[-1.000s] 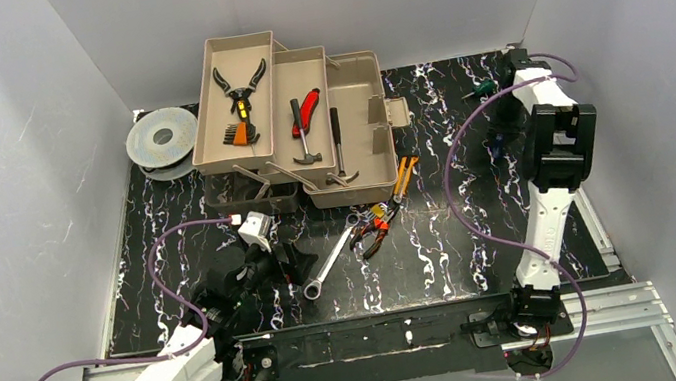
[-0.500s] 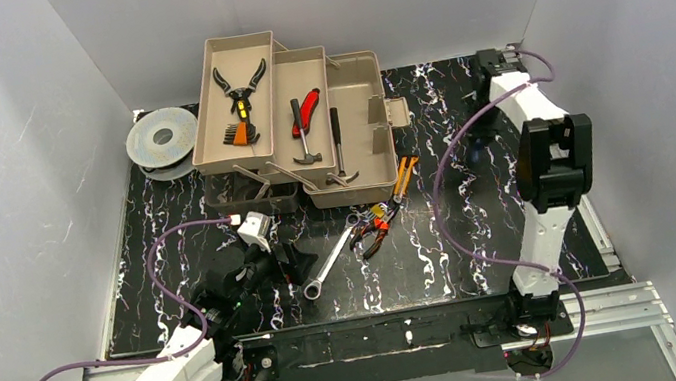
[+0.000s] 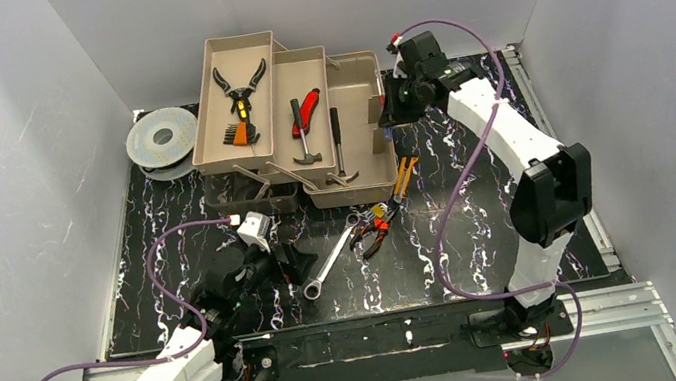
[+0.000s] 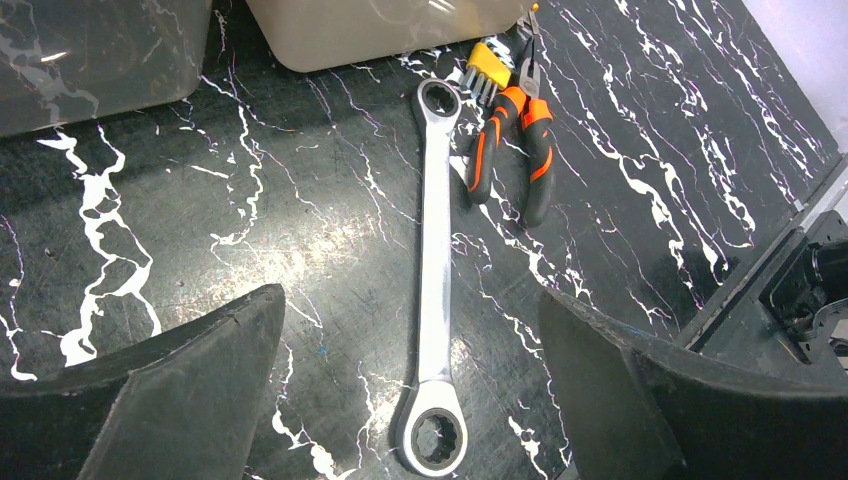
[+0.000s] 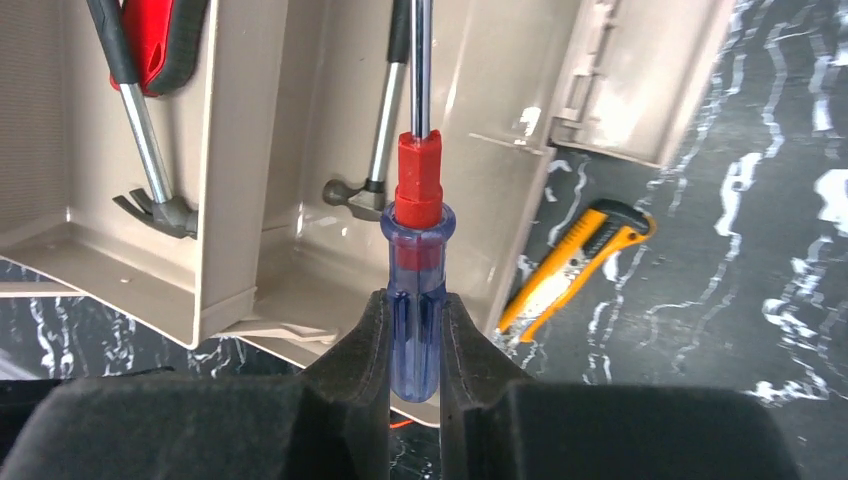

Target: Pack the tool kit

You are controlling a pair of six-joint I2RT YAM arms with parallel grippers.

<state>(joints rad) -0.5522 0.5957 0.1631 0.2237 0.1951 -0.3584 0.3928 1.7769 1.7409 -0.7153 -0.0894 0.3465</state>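
Observation:
The tan toolbox (image 3: pixel 365 161) stands open at the back, its fold-out trays spread to the left. It holds black pliers (image 3: pixel 238 86), a red knife (image 3: pixel 306 109) and two hammers (image 3: pixel 337 145). My right gripper (image 3: pixel 391 110) hovers over the toolbox's right edge. In the right wrist view it (image 5: pixel 415 340) is shut on the blue-and-red handle of a screwdriver (image 5: pixel 418 215), shaft pointing over the deep compartment (image 5: pixel 470 120). My left gripper (image 4: pixel 410 395) is open, its fingers straddling the near end of the silver wrench (image 4: pixel 435 250) on the table. Orange pliers (image 4: pixel 520 130) lie just beyond.
A yellow utility knife (image 5: pixel 575 265) lies on the black marbled table beside the toolbox's right wall, also seen from above (image 3: pixel 405 175). A grey wire spool (image 3: pixel 162 136) sits at the back left. The smoky lid (image 4: pixel 100 50) lies below the trays. White walls enclose the table.
My right arm has swung from the far right back corner leftward to the toolbox's right edge, carrying the screwdriver. My left arm and the tools on the table have not moved.

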